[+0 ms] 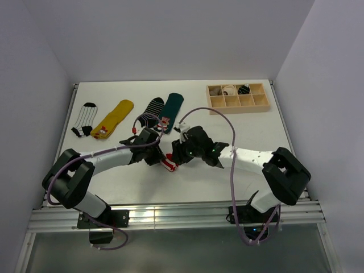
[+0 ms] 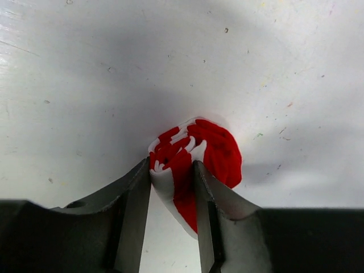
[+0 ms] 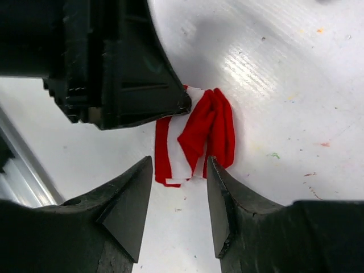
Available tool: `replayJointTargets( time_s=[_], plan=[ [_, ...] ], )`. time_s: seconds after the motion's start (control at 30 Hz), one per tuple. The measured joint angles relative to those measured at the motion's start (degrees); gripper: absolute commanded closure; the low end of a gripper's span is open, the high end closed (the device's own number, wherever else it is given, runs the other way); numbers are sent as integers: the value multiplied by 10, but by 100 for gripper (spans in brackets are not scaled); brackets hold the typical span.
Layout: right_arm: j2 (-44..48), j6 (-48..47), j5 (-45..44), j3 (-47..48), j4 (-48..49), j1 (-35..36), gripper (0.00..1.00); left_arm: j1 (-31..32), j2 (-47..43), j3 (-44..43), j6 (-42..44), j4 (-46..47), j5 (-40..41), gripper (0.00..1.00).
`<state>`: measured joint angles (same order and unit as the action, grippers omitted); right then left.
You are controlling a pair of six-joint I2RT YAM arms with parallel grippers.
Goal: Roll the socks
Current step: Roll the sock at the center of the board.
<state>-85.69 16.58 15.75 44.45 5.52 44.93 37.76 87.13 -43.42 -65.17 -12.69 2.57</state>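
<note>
A red-and-white striped sock (image 2: 219,151) lies bunched into a small roll on the white table (image 1: 227,176), between the two arms. My left gripper (image 2: 172,170) is shut on one end of the roll, with fabric pinched between both fingers. My right gripper (image 3: 179,168) stands open just short of the roll's other side (image 3: 213,125), its fingertips beside the fabric without gripping it. In the top view the roll (image 1: 169,165) sits between the left gripper (image 1: 161,160) and the right gripper (image 1: 177,158). A dark green sock (image 1: 172,106) and a black striped sock (image 1: 152,109) lie flat farther back.
A white-and-black striped sock (image 1: 86,119) and a yellow sock (image 1: 114,118) lie flat at the back left. A wooden box with compartments (image 1: 238,101) stands at the back right, with rolled socks in some cells. The left gripper's black body (image 3: 114,62) fills the upper left of the right wrist view.
</note>
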Motion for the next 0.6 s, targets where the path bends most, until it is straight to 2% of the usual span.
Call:
replayJointTargets(
  time_s=[0.23, 0.47, 0.53, 0.57, 0.6],
  plan=[
    [-5, -57, -173, 0, -3, 124, 49, 7, 19, -32, 15, -42, 8, 59],
    [-86, -98, -277, 15, 4, 176, 50, 11, 24, -33, 15, -40, 5, 57],
    [-109, -104, -303, 26, 5, 184, 55, 11, 24, -33, 15, -41, 5, 54],
    [-117, -105, -315, 31, 7, 187, 68, 11, 24, -33, 16, -41, 6, 52],
    [-123, -104, -325, 34, 8, 190, 75, 10, 24, -33, 17, -41, 8, 48]
  ],
)
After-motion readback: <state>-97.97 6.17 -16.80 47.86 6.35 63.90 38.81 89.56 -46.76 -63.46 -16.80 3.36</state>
